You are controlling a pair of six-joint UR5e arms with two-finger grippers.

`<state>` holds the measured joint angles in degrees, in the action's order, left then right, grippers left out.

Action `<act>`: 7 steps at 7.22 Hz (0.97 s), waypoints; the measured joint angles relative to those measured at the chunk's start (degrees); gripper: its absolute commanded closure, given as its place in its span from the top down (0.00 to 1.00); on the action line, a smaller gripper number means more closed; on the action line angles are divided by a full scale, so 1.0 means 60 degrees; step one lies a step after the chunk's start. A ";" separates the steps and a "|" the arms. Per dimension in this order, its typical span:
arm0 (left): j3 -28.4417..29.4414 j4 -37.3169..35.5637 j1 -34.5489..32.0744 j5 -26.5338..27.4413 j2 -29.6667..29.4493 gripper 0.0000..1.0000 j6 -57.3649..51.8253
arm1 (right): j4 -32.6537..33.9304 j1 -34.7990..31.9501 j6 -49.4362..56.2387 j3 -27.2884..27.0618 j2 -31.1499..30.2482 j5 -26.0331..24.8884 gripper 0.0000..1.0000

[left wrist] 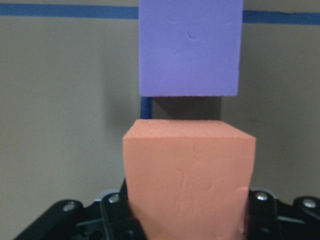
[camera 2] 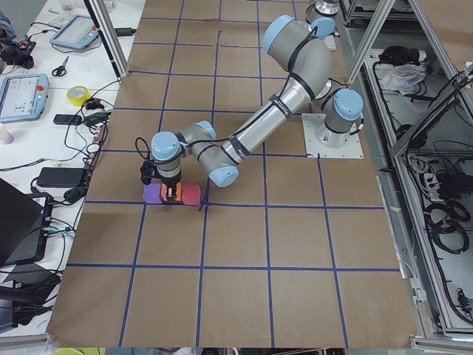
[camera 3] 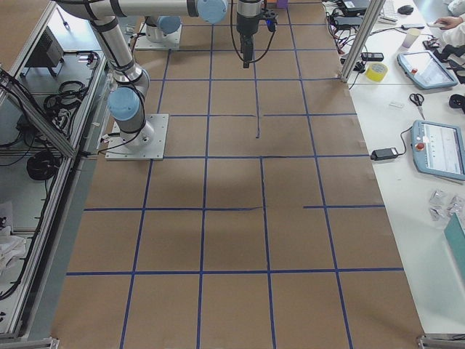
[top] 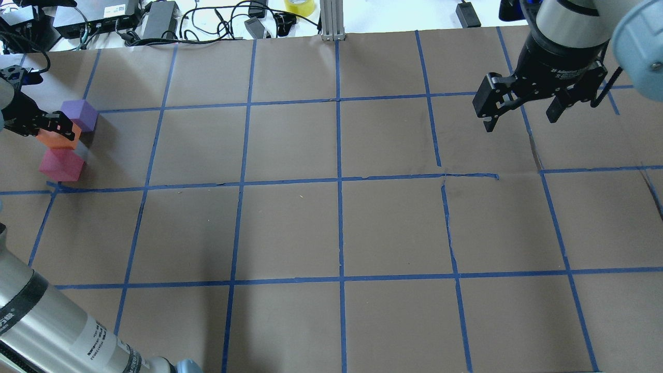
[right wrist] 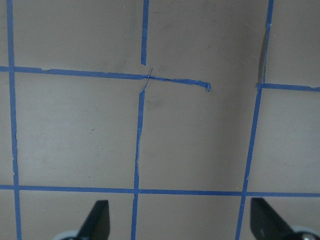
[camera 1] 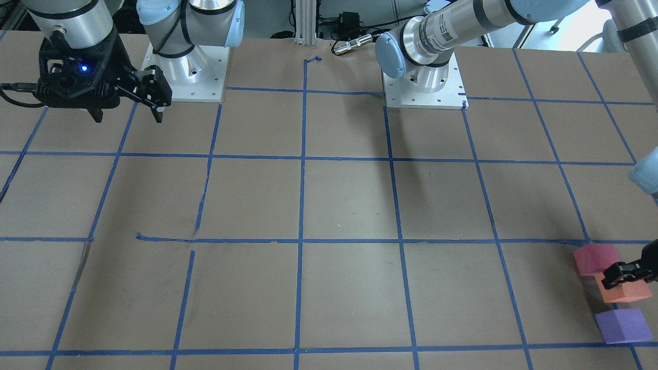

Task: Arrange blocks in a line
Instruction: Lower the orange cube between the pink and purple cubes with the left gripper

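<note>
Three foam cubes stand in a short row at the table's far left corner: purple point(top: 80, 114), orange point(top: 56, 141) and crimson point(top: 61, 165). They also show in the front view as crimson point(camera 1: 593, 258), orange point(camera 1: 624, 294) and purple point(camera 1: 622, 326). My left gripper point(top: 57, 127) is shut on the orange block point(left wrist: 187, 175), low at the table, between the other two. The purple block point(left wrist: 190, 47) lies just beyond it with a small gap. My right gripper point(top: 520, 114) is open and empty, hanging above the table on the far right side.
The table is brown paper with a blue tape grid point(top: 339, 178); a torn tape end shows under the right gripper point(right wrist: 207, 87). Cables and devices point(top: 155, 18) lie past the far edge. The arm bases point(camera 1: 424, 87) stand at the robot's side.
</note>
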<state>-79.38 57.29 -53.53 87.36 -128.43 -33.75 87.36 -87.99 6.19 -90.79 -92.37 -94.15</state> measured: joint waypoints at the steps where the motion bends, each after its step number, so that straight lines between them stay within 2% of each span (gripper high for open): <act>1: -0.0014 -0.0021 0.0000 0.0000 -0.0050 0.00 0.0003 | 0.0001 0.0002 -0.0003 0.0000 0.0000 -0.0001 1.00; 7: -0.0089 -0.0328 0.0000 -0.0065 -0.0348 0.00 -0.0007 | 0.0001 0.0015 -0.0001 0.0000 0.0000 -0.0011 1.00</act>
<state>-79.92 55.33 -53.53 86.97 -130.52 -33.79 87.36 -87.91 6.19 -90.79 -92.37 -94.22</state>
